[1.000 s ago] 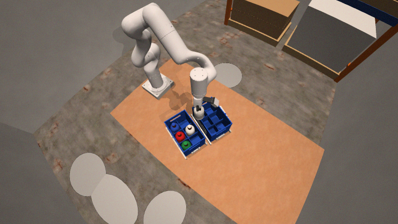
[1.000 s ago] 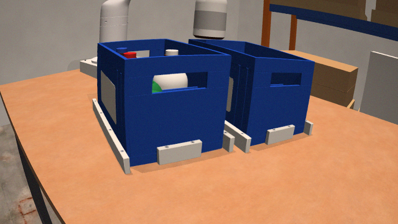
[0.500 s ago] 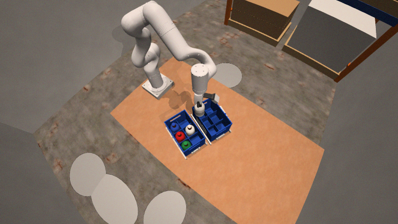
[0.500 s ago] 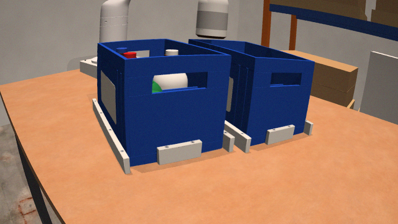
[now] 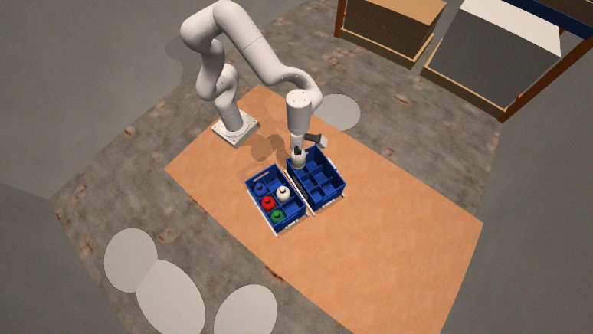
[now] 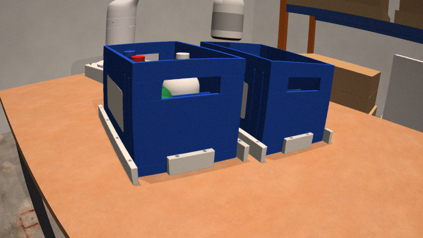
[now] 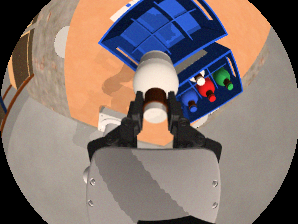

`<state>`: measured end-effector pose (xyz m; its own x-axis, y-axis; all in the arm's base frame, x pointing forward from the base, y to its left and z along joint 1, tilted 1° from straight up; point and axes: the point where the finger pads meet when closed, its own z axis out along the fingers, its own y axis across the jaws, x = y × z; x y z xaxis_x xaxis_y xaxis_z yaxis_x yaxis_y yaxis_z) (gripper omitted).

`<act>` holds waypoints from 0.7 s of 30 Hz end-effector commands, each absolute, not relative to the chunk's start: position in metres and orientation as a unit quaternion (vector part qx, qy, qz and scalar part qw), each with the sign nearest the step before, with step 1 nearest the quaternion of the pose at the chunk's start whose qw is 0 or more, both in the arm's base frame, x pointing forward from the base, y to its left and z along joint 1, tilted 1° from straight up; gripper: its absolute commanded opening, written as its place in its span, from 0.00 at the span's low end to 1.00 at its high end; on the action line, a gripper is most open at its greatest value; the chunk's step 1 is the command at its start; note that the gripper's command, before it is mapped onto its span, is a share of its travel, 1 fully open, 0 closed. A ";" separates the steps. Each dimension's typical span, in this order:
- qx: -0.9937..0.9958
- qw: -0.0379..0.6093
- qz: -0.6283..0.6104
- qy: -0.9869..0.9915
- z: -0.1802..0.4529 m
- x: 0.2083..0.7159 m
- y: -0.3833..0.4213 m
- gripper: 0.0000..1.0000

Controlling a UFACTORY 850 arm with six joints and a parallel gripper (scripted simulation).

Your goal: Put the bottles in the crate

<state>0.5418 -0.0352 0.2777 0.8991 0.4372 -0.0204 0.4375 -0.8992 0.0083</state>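
My gripper (image 5: 296, 148) is shut on the neck of a white bottle with a white cap (image 5: 297, 158), held upright above the back left corner of the empty blue crate (image 5: 316, 177). In the wrist view the bottle (image 7: 154, 78) hangs between the fingers over the edge of that crate (image 7: 162, 23). The bottle crate (image 5: 275, 197) stands to its left. It holds bottles with a blue cap (image 5: 260, 188), a red cap (image 5: 267, 202), a white cap (image 5: 283, 193) and a green cap (image 5: 276, 215). I cannot make out the pick list.
Both crates sit between grey stop rails (image 6: 189, 161) on the orange table. In the low side view only the arm's wrist (image 6: 227, 19) and base column show above the crates (image 6: 283, 88). Shelves with cardboard boxes (image 5: 390, 24) stand beyond the table.
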 end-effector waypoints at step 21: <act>0.974 0.007 -0.008 0.224 0.279 0.539 -0.024 0.00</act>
<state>0.5376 -0.0236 0.2776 0.8992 0.4372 -0.0203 0.4374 -0.8992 0.0085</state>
